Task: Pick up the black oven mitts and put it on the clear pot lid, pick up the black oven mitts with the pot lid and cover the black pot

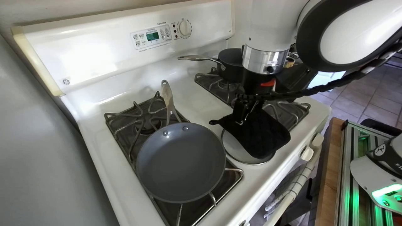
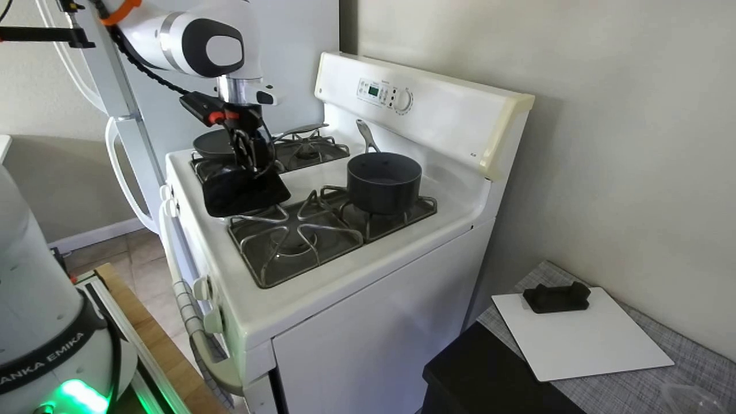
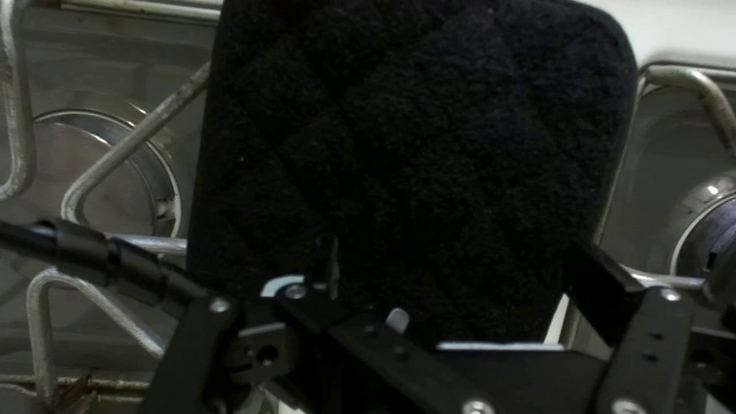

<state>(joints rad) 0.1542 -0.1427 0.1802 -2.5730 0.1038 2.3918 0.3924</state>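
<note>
evidently spread-apart fingers (image 3: 601, 292) on the robotiq gripper (image 3: 454, 270), right above the quilted black oven mitt (image 1: 263, 135); whether touching, impossible to tell. under the mitt, partly hidden in an exterior view, the clear glass pot lid (image 1: 233, 147), bare toward eight o'clock. just beside, between eight and nine o'clock, the grey frying pan (image 1: 180, 163). farther off, near twelve o'clock, the black saucepan (image 1: 230, 65), upright on a back burner (image 1: 227, 85), handle (image 1: 198, 58) toward nine.

The white arm (image 1: 273, 25) has a silver collar (image 1: 264, 59), ribbed cable (image 1: 333, 84) and black end effector (image 3: 451, 263).
</note>
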